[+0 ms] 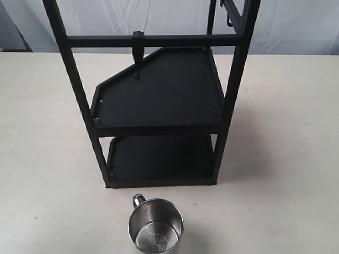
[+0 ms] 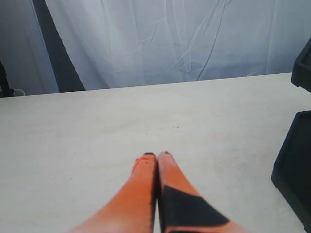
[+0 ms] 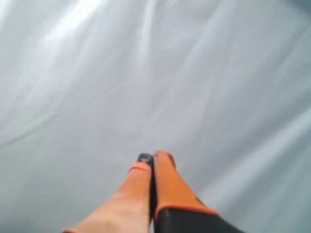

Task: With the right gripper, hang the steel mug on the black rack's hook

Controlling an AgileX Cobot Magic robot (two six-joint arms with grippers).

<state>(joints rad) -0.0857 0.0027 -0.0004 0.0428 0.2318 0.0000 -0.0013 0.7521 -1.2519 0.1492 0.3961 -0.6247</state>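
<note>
Steel mug [image 1: 155, 231] stands on the table [image 1: 42, 159] just in front of the black rack [image 1: 159, 100]. Left gripper [image 2: 157, 154] and right gripper [image 3: 154, 156] are both pressed closed, holding nothing.

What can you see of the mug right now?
The mug is a small shiny steel cylinder, standing upright and open-topped on the table just in front of the rack. Stamped marks show on its inside base. Its looped handle points toward the rack. It appears empty; nothing but the table touches it, and no tool is near it.
</note>
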